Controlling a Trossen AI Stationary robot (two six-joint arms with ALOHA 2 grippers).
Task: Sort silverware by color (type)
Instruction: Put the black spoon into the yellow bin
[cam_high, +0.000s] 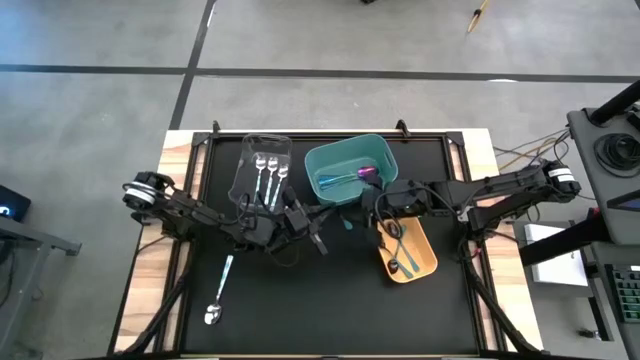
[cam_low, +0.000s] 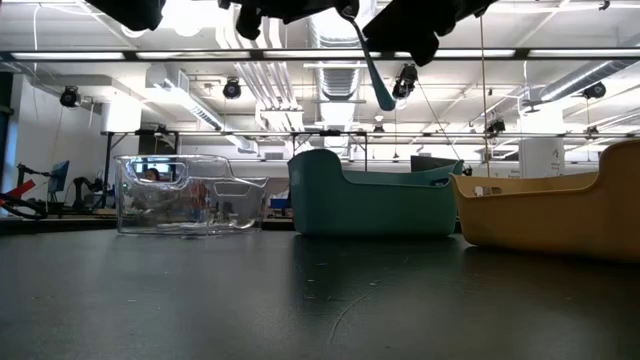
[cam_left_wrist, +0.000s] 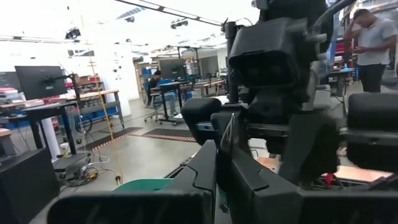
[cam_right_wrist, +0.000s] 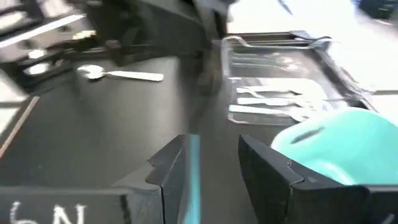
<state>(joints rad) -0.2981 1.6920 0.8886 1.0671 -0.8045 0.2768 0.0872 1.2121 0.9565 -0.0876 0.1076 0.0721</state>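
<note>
High view: left gripper (cam_high: 322, 238) shut on teal-handled utensil (cam_high: 347, 222) just below teal bin (cam_high: 349, 168); right gripper (cam_high: 381, 203) beside it.

Low view: utensil (cam_low: 375, 75) hanging above bins.

Right wrist view: right fingers (cam_right_wrist: 171, 168) parted, teal handle (cam_right_wrist: 194, 180) between, untouched.

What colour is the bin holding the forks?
Clear and colourless; the clear bin holds silver forks. It shows best in the high view.

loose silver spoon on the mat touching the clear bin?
Apart. High view: silver spoon lies alone, with a plain gap to the clear bin.
</note>
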